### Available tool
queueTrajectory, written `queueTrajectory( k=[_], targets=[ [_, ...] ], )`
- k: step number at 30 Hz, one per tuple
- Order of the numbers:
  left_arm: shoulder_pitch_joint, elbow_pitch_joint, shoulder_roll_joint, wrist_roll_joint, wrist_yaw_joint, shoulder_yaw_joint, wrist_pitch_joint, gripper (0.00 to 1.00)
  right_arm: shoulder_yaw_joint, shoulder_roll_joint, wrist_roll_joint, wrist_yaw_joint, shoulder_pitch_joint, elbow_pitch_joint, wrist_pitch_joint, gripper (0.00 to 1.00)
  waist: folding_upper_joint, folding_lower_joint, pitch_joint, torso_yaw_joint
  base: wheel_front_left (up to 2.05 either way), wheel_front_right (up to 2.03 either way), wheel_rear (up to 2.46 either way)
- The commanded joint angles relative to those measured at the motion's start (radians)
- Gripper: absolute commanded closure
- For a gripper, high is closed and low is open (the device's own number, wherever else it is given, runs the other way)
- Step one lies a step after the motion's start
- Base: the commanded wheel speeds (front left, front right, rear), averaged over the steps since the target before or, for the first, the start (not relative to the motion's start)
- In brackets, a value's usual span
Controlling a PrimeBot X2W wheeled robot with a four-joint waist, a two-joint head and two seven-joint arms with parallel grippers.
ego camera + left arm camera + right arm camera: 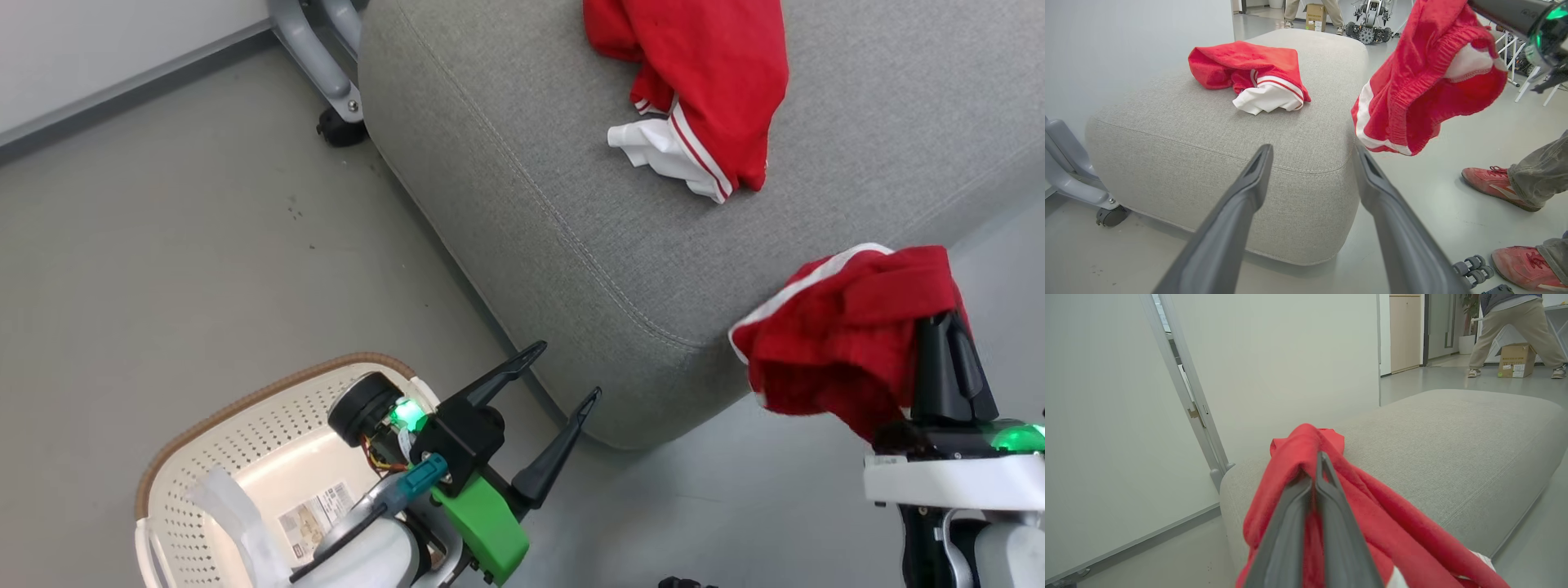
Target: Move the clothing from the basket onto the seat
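Clothing sits in two places. One red garment (pixel 694 82) lies crumpled on the seat (pixel 531 204), well in from the edge. The second garment (pixel 841 335) hangs from the right tool (pixel 947 327), which is pinched together on a fold of it, just off the seat's near corner and above the floor (pixel 204 245). The left tool (pixel 567 371) hovers over the basket (pixel 245 404), spread apart with nothing in it. The risk appears to lie in the thin pinch. The fabric could slip free, or be released short of the cushion, and slide off the rounded corner to the floor near a bystander's shoes (pixel 1494 183).
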Motion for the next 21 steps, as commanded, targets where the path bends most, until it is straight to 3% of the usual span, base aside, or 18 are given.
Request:
queueTrajectory(
  k=[1,11,15,21],
  targets=[
    [-0.018,-0.010,0.016,0.007,-0.001,0.001,0.006,0.00,-0.004,0.000,-0.003,0.000,-0.039,-0.014,-0.003,1.00,0.0000,0.0000,0.057,-0.015,0.00,0.00,0.00],
    [-0.056,-0.089,0.085,0.045,0.032,0.021,0.069,0.00,-0.070,-0.005,-0.062,0.000,-0.410,0.017,-0.003,1.00,0.0000,0.0000,0.271,0.005,0.00,0.00,0.00],
    [-0.076,-0.125,0.103,0.058,0.037,0.026,0.083,0.00,-0.154,-0.089,-0.115,0.000,-0.599,0.032,-0.003,1.00,0.0000,0.0000,0.355,0.067,0.00,0.00,0.00],
    [-0.087,-0.163,0.100,0.060,0.057,0.043,0.068,0.00,-0.278,-0.275,-0.192,0.000,-0.841,0.131,-0.003,1.00,0.0000,0.0000,0.452,0.176,0.00,0.00,0.00]
  ],
)
